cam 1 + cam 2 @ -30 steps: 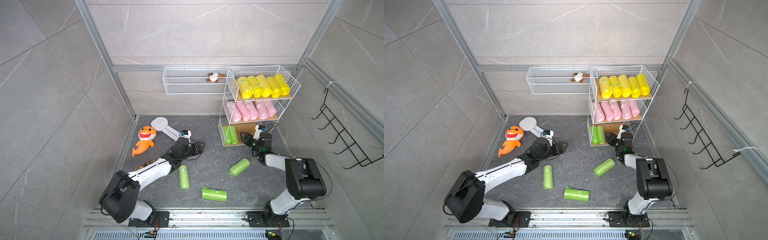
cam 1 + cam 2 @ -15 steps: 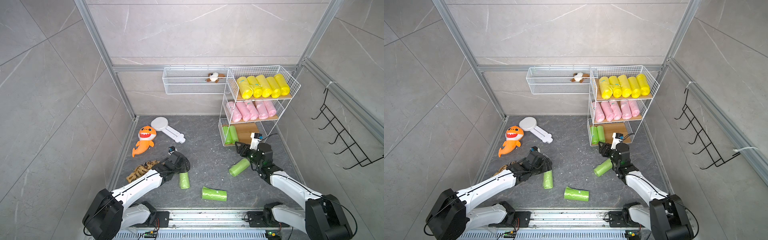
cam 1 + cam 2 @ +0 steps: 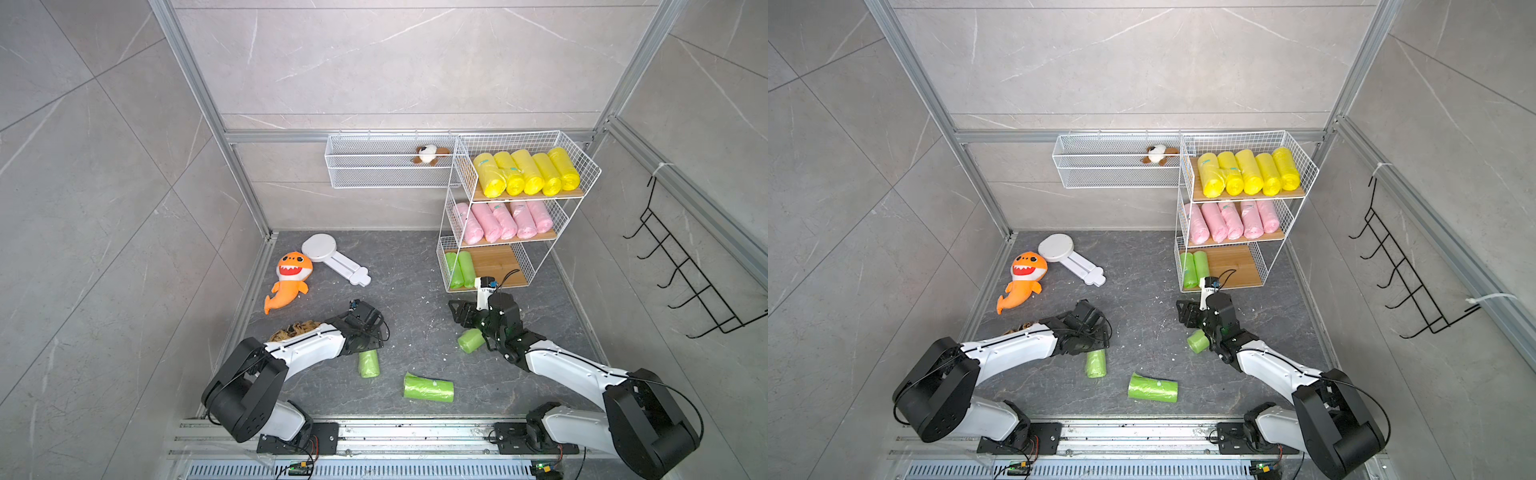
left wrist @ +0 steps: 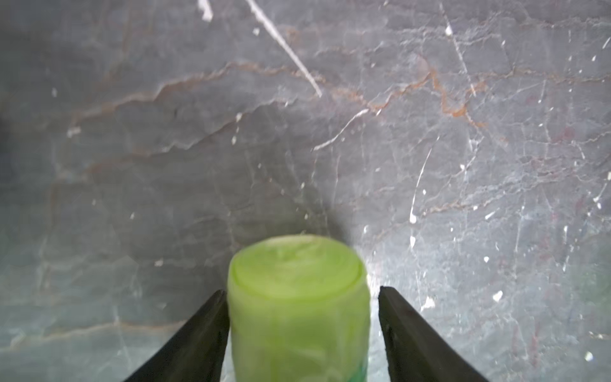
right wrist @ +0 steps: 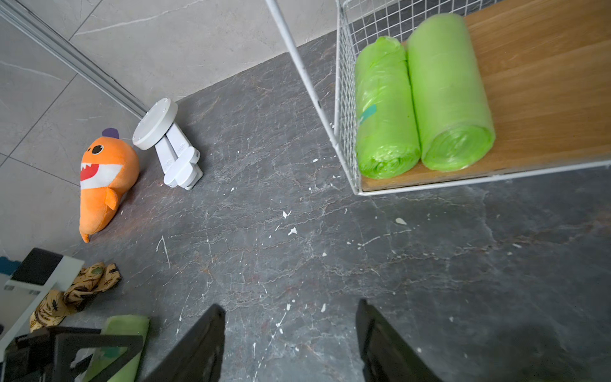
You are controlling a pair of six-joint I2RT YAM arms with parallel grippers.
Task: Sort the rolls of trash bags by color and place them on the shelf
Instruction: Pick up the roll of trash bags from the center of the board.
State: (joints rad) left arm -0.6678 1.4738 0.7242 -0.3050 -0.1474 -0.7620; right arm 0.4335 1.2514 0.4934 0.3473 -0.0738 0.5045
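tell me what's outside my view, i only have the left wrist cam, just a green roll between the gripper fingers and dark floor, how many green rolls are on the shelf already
observer: two green rolls lie side by side on the bottom tier of the shelf.
operator: any others loose
observer: two besides your roll: a front roll near the base rail and a right-side roll partly hidden by the right arm.
operator: is that one being held
observer: no, the right gripper is open, with only bare floor between its fingers.
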